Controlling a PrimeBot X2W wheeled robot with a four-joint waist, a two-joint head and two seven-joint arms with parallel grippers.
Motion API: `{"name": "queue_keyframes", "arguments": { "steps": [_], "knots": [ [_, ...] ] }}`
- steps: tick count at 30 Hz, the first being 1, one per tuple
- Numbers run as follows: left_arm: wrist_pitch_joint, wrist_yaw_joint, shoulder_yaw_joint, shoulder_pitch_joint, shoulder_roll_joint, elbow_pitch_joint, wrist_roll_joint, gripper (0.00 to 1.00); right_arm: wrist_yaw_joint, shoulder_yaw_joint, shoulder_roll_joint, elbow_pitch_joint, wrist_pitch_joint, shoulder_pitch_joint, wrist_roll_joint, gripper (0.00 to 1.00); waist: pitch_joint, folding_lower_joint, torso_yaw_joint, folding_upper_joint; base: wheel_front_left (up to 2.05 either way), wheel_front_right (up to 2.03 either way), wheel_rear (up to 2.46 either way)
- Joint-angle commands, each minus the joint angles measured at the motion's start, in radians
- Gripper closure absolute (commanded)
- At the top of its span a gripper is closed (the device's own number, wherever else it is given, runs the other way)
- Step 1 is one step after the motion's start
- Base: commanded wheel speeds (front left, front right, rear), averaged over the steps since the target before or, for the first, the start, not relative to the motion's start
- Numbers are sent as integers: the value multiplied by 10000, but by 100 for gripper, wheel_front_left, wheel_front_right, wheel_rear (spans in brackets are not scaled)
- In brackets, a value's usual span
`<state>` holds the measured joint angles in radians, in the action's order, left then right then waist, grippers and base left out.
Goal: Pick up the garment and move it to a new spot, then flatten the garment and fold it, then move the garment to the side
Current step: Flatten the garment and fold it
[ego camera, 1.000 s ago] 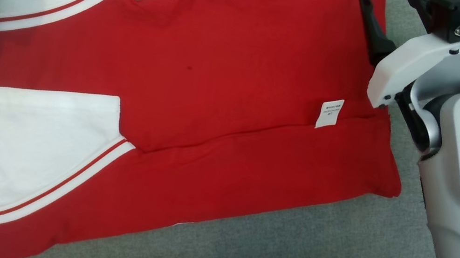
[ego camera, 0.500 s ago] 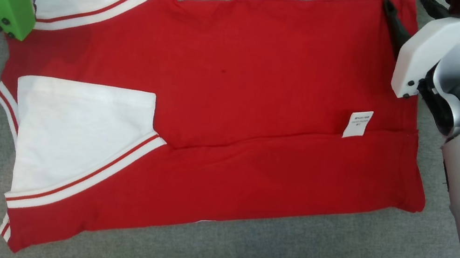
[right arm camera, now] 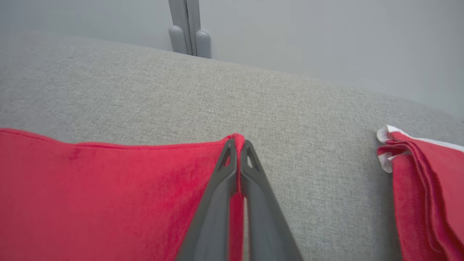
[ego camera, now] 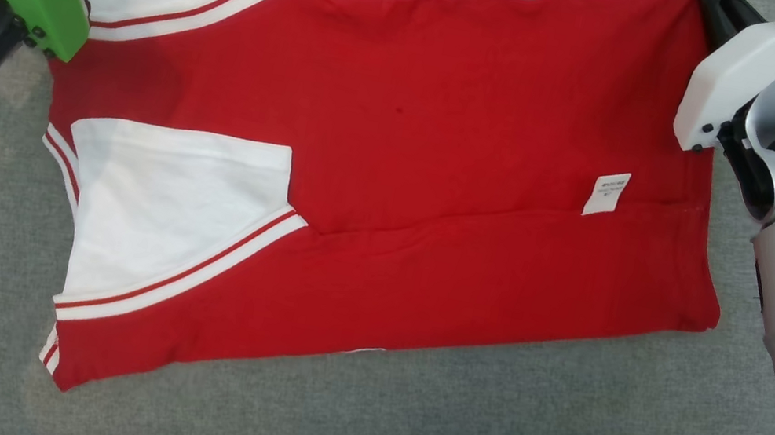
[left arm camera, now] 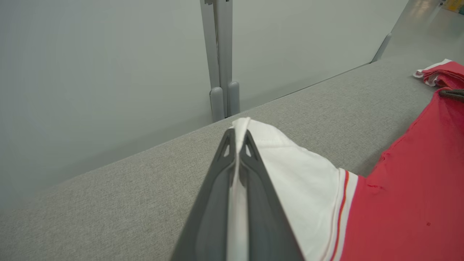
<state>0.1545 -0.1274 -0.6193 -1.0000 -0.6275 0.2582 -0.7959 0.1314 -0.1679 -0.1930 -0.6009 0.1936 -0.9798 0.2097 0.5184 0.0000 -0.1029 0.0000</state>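
Pinching the garment (ego camera: 449, 141), left claw (left arm camera: 237, 141) and right claw (right arm camera: 238, 145).

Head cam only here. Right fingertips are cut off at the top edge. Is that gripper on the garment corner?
Observer: Yes. In the right wrist view the right gripper is shut on the garment, pinching its red corner.
Operator: Left one? Its fingers are out of frame.
Observer: The left gripper is shut on the white sleeve, with the sleeve's edge between its fingers.
Operator: Anything beside the right gripper?
Observer: A folded red-and-white piece lies on the grey surface, apart from the gripped corner.
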Motion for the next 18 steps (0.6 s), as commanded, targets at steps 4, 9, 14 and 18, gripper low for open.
{"name": "queue_keyframes", "arguments": {
  "steps": [4, 9, 14, 18],
  "knots": [
    [-508, -41, -48, 527, -39, -220, -290, 100, -15, 47, 2, -29, -709, 438, -1, 100, -562, 0, 145, 0, 0, 0, 0],
    [-929, 15, -116, 1858, -367, -1114, -671, 100, -15, -80, -111, 291, -1254, 1418, 257, 100, -1064, 0, 241, 0, 0, 0, 0],
    [-1449, 507, -54, 3717, -765, -2209, -1042, 100, -15, 0, -285, 886, -1599, 2740, 540, 100, -1517, 0, 393, 0, 0, 0, 0],
    [-1870, 927, -29, 4993, -883, -2803, -1295, 100, -15, 262, -342, 1426, -1671, 3627, 678, 100, -1719, 0, 470, 0, 0, 0, 0]
  ]
}}
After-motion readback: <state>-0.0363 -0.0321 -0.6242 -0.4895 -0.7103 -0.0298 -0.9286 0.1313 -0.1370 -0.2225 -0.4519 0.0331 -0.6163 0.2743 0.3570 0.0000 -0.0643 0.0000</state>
